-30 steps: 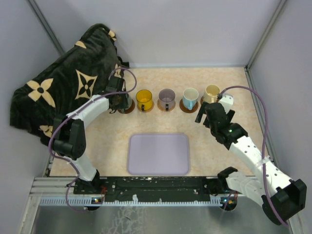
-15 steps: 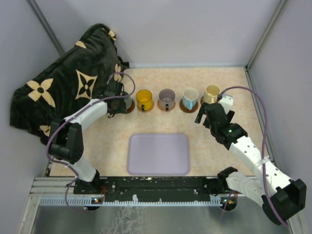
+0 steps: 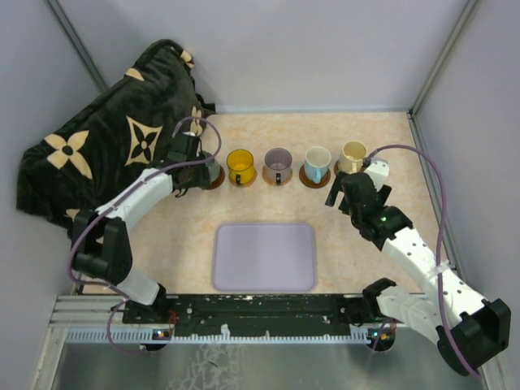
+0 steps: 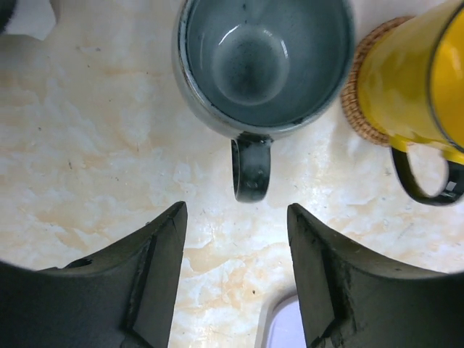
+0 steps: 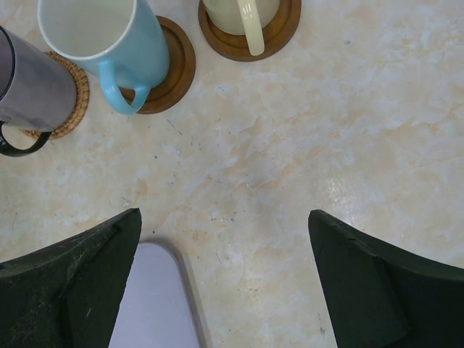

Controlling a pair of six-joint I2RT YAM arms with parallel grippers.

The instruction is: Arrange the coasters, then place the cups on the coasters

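Five cups stand in a row at the back, each on a coaster: grey-green, yellow, mauve, light blue and cream. In the left wrist view the grey-green cup is upright, its handle pointing at my left gripper. That gripper is open and a little short of the handle, touching nothing. The yellow cup sits on a woven coaster. My right gripper hangs wide open over bare table, near the light blue cup and its dark coaster.
A lavender tray lies in the middle of the near half of the table. A dark patterned blanket is heaped at the back left beside the left arm. Grey walls close in the table on three sides.
My left gripper has opened off the grey-green cup's handle and drawn back slightly, with its arm swinging left. The cup stays on its coaster. The right arm has not moved.
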